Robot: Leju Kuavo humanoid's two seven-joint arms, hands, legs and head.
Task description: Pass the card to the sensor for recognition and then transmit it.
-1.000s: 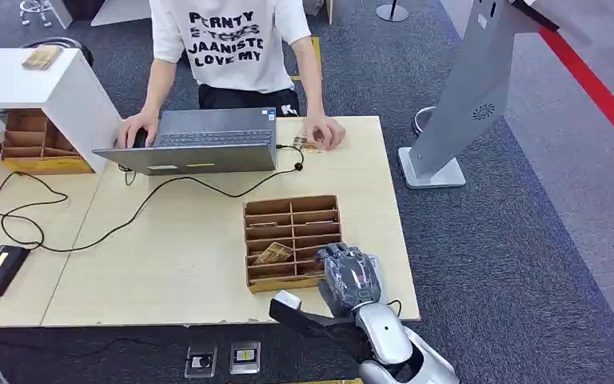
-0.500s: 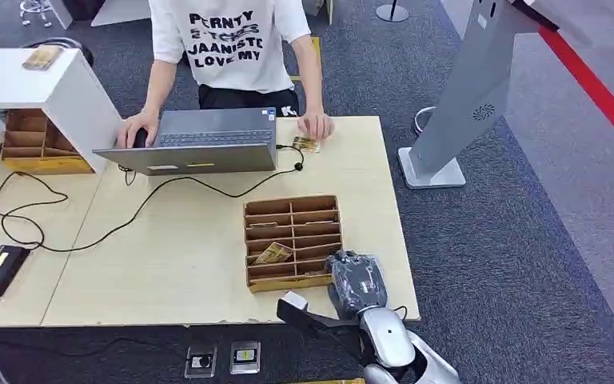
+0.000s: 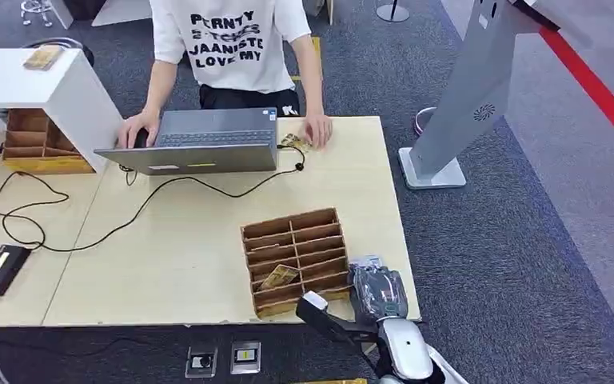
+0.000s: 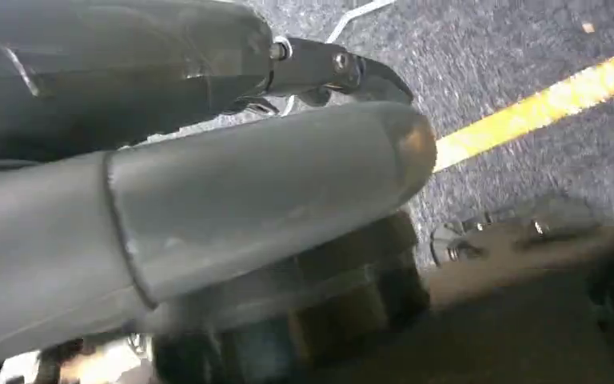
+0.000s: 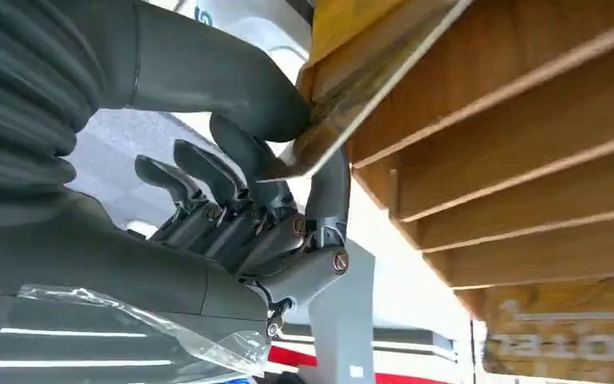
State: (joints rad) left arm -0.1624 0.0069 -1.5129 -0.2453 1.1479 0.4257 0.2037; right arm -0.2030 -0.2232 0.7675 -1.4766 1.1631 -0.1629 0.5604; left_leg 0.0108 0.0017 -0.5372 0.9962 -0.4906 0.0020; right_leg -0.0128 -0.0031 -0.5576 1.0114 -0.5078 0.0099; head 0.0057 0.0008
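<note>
Fingers (image 5: 240, 172) of the right hand (image 3: 377, 290) pinch a card (image 5: 352, 104) by its edge, just beside the wooden slotted card rack (image 3: 296, 258) on the bench (image 3: 184, 232). Thin, stiff and probably slippery, the card favours edge pinching. Left hand (image 4: 208, 208): closure cannot be told.

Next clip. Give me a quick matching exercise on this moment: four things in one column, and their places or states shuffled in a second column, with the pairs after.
Things:
1. right hand
2. laptop
3. card organizer
4. person's hand

Places or states:
A. open, at the table's far edge in front of the person
B. pinching a card at the organizer's near right corner
C. resting on the table right of the laptop, beside a small card
D. wooden, slotted, turned at an angle near the table's front edge

Pairs: 1-B, 2-A, 3-D, 4-C
</note>
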